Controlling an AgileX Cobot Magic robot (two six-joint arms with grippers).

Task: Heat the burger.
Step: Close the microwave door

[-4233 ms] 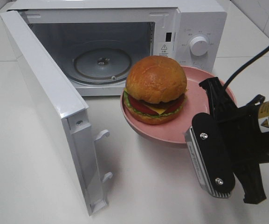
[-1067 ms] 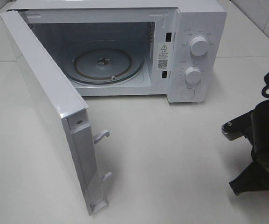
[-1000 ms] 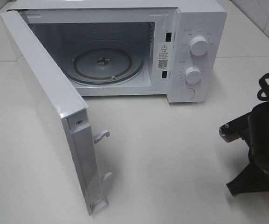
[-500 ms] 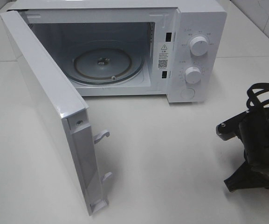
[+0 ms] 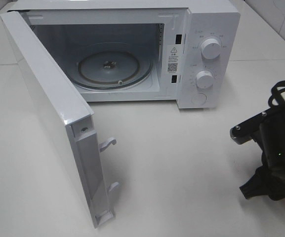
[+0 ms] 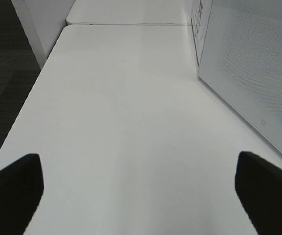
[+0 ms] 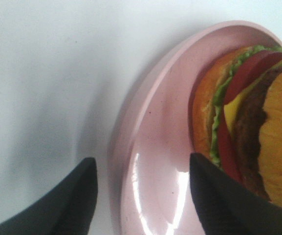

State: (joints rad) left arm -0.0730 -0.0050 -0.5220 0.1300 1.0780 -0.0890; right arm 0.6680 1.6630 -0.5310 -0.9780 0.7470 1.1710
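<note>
The burger (image 7: 258, 112), with brown bun, dark patty, yellow cheese, tomato and lettuce, lies on a pink plate (image 7: 145, 93) on the white table in the right wrist view. My right gripper (image 7: 143, 196) is open, its two dark fingers straddling the plate's rim, one outside and one over the dish. In the high view only the right arm (image 5: 275, 153) and a sliver of the plate show at the right edge, and the burger is out of view there. My left gripper (image 6: 138, 191) is open over bare table, with nothing between its fingers.
The white microwave (image 5: 206, 29) stands at the back with its door (image 5: 48, 108) swung wide toward the front left. Its glass turntable (image 5: 110, 66) carries nothing. The door's outer face (image 6: 248, 73) rises beside the left gripper. The table's edge (image 6: 33, 98) runs along its other side.
In the earliest frame the burger and plate stood in front of the microwave beside my right gripper. Since then the burger has left the high view, and only a sliver of the plate still shows there. Over the last second the right arm shifted slightly at the right edge.
</note>
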